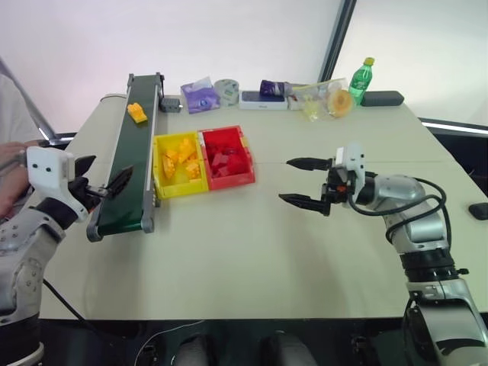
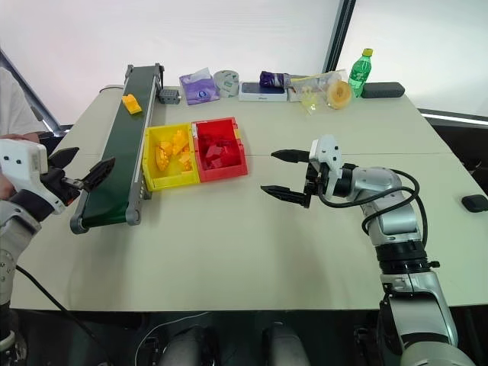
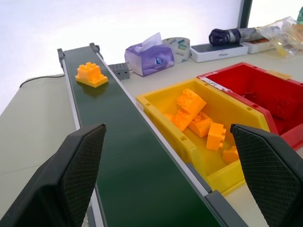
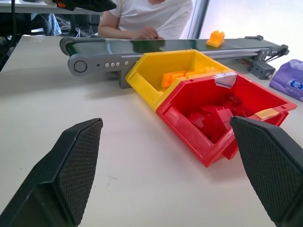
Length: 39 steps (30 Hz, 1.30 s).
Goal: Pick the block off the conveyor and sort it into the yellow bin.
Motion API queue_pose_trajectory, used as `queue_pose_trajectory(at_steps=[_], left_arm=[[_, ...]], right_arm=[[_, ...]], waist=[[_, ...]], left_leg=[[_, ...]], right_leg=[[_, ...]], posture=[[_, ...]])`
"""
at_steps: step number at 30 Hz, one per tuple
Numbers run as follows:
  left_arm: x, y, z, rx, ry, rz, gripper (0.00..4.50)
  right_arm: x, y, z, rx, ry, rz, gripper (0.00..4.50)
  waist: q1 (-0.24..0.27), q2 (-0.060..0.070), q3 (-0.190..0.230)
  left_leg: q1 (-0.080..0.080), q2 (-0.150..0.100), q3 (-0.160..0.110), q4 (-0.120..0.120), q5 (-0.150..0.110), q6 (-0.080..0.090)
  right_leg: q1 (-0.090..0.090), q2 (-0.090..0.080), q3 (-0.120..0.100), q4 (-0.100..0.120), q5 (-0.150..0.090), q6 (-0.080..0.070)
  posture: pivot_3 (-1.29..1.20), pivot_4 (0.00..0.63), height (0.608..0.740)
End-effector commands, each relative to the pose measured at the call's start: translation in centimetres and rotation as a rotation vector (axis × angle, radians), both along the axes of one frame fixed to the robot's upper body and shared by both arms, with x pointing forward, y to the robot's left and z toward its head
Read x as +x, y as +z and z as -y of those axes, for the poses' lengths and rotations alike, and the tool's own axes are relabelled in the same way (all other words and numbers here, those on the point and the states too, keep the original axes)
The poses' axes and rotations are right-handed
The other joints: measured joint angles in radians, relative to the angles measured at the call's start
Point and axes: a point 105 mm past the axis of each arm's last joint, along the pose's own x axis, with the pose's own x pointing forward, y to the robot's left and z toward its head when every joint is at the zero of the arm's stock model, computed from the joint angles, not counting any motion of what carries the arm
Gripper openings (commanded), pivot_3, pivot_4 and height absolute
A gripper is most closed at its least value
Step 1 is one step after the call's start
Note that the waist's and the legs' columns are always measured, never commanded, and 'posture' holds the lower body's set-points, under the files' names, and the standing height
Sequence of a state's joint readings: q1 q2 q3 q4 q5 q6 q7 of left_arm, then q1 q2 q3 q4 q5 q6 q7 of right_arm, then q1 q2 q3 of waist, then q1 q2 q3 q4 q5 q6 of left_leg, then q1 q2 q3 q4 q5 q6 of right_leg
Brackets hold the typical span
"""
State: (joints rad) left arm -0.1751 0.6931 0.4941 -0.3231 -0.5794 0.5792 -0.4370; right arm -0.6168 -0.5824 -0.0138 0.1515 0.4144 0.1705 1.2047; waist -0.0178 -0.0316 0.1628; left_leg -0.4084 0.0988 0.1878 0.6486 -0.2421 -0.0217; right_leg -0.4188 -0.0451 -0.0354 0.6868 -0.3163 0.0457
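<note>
The block [image 1: 136,112] lies at the conveyor's [image 1: 130,179] far end, straight up the belt from the left gripper [image 1: 101,181], which is spread wide, empty and nearer than the right.

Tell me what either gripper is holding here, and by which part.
Nothing is held. The left gripper and right gripper are both open and empty; the block lies untouched on the conveyor.

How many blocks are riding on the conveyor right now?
1. The block sits on the conveyor near its far end, well beyond the open left gripper waiting at the near end. None look hidden.
</note>
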Motion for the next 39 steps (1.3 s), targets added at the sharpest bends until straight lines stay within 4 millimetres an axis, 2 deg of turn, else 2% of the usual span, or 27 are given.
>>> queue_pose_trajectory(at_steps=[1, 20, 22, 26, 33, 39], left_arm=[[-0.5, 1.5, -0.6, 0.019, 0.012, 0.055, 4.45], [-0.1, 1.1, 0.2, 0.001, 0.02, 0.043, 4.45], [0.3, 0.9, -0.1, 0.017, 0.084, 0.04, 4.45], [1.6, 0.9, -1.3, -0.041, 0.322, 0.041, 4.45], [3.2, -0.1, 0.1, -0.173, 0.576, -0.04, 4.45], [5.2, -0.5, 2.2, -0.161, 0.607, -0.112, 4.45]], right_arm=[[-0.1, 1.4, -0.2, 0.005, 0.013, 0.05, 4.5], [-0.3, 1.1, -0.1, 0.006, 0.015, 0.045, 4.5], [-0.3, 1.1, -0.2, 0.003, 0.018, 0.045, 4.5], [-0.2, 1.4, -0.4, -0.004, 0.028, 0.049, 4.5], [-0.5, 1.9, -1.2, -0.032, 0.095, 0.052, 4.5], [-0.3, 2.5, -1.5, -0.025, 0.104, 0.047, 4.5]], waist=[[0.0, 0.0, 0.0], [0.0, 0.0, 0.0], [0.001, 0.0, 0.0], [0.005, 0.0, 0.0], [0.004, 0.0, 0.0], [0.004, 0.0, 0.0]], left_leg=[[0.0, 0.0, 0.0, 0.0, 0.0, 0.0], [0.0, 0.0, 0.0, 0.0, 0.0, 0.0], [0.0, 0.0, 0.0, 0.0, 0.0, 0.0], [0.0, 0.0, -0.001, 0.001, 0.0, 0.0], [0.0, -0.001, -0.001, 0.001, 0.0, 0.0], [0.0, -0.001, -0.001, 0.001, 0.0, 0.0]], right_leg=[[0.0, 0.0, 0.0, 0.0, 0.0, 0.0], [0.0, 0.0, 0.0, 0.0, 0.0, 0.0], [0.0, 0.0, 0.0, 0.0, 0.0, 0.0], [0.001, 0.0, 0.0, 0.0, 0.0, 0.0], [0.001, 0.0, 0.0, 0.0, 0.0, 0.0], [0.001, 0.001, 0.0, 0.0, 0.0, 0.0]], posture=[[0.0, 0.15, 0.74], [0.0, 0.15, 0.74], [0.0, 0.15, 0.74], [0.0, 0.15, 0.74], [0.0, 0.15, 0.74], [0.0, 0.15, 0.74]])
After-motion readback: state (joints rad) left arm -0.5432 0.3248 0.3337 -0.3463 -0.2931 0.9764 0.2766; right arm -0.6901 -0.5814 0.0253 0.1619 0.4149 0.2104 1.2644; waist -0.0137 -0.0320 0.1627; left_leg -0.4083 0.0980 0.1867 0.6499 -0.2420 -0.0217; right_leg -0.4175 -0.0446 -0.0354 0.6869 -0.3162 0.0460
